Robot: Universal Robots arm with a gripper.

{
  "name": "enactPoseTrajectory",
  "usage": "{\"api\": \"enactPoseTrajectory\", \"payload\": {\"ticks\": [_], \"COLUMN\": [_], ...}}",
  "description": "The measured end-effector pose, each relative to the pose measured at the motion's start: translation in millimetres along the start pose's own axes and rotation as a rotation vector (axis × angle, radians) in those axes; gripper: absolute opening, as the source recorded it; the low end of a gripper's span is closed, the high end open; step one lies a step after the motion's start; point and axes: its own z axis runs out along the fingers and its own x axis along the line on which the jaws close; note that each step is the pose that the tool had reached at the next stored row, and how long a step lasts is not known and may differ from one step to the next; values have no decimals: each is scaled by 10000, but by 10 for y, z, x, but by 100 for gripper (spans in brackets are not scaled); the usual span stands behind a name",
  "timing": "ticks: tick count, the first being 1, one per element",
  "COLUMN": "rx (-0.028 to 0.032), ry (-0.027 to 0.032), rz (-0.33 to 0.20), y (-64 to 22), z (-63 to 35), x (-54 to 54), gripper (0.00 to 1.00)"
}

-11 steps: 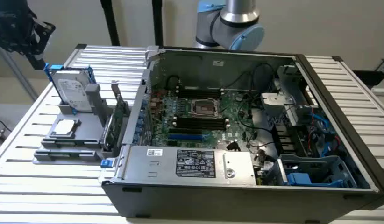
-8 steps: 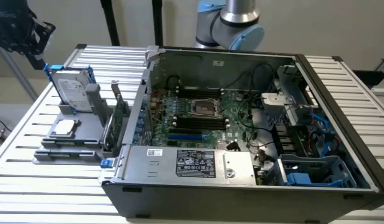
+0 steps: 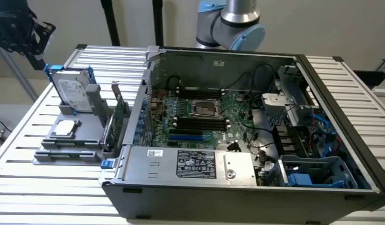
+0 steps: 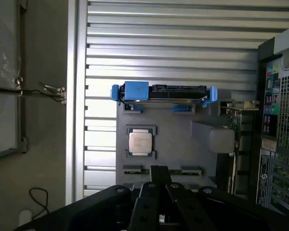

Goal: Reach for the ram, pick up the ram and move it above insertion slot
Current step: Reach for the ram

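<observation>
At the exterior view's left, the gripper [image 3: 16,28] hangs high over the grey holder. In the wrist view its fingers [image 4: 156,176] are pressed together and hold nothing. The holder [image 3: 80,139] carries a hard drive [image 3: 74,91] and a processor [image 3: 66,127]. The ram [image 3: 108,135], as far as I can tell, sits along the holder's front edge, in front of the processor. Further right lie the black memory slots [image 3: 202,123]. A pinch off-centre could tilt the thin stick
</observation>
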Motion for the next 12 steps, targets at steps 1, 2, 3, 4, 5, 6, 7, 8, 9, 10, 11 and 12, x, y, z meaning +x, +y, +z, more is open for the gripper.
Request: {"api": "enactPoseTrajectory", "payload": {"ticks": [1, 2, 3, 4, 5, 6, 7, 8, 9, 10, 11, 12], "rx": [3, 5, 5, 6, 6, 5, 6, 5, 5, 5, 4, 4], "ry": [1, 1, 0, 1, 2, 0, 2, 1, 1, 0, -1, -1], "rz": [0, 0, 0, 1, 1, 1, 1, 0, -1, 0, 1, 1], "y": [0, -1, -4, -15, -33, -60, -95, -137, -178, -218, -257, -294], "z": [0, 0, 2, 3, 4, 7, 9, 12, 15, 19, 23, 27], "x": [0, -4, -9, -14, -27, -41, -55, -67, -80, -92, -105, -121], "gripper": [11, 11, 11, 11, 11, 11, 11, 11, 11, 11, 11, 11]}}
